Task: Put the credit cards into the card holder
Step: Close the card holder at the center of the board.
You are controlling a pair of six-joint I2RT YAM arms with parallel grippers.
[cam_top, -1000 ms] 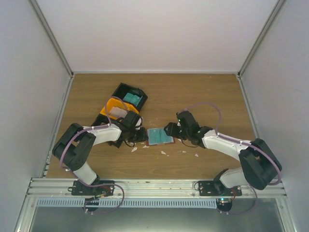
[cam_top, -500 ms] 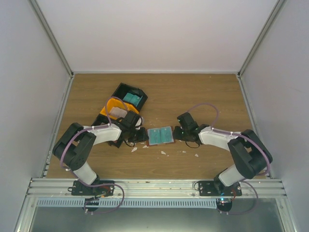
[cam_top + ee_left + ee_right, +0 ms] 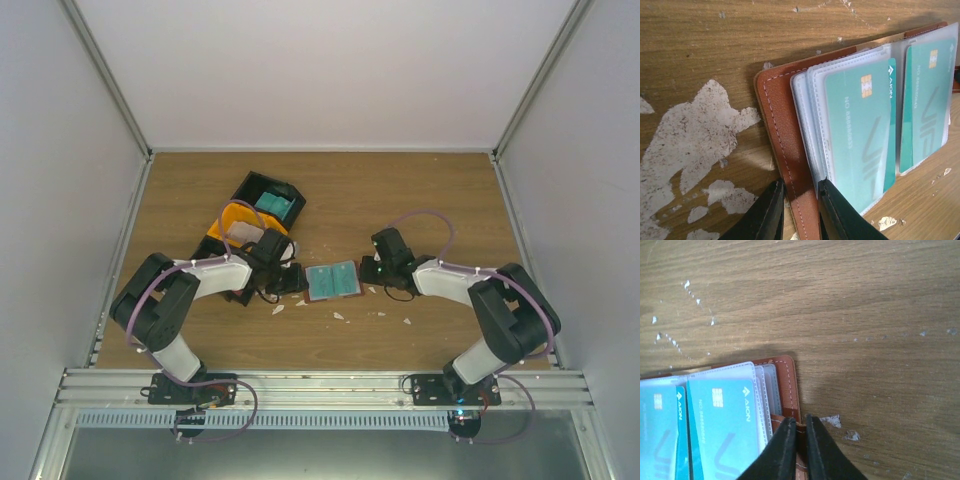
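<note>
So the holder [image 3: 332, 281] lies open mid-frame, long axis left-right, left gripper [image 3: 800, 183] part open at one end and right gripper [image 3: 799, 418] pinching the other, right one's slid rightward.

the 2 arms stretch low and inward, elbows out. the left gripper [image 3: 799, 186] is part open at one edge of the card holder [image 3: 781, 125] and the right gripper pinches the other.

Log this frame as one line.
left gripper: part open at left edge of open reddish-brown leather card holder | right gripper: shut on its right edge | teal plastic credit cards: inside clear sleeves
</note>
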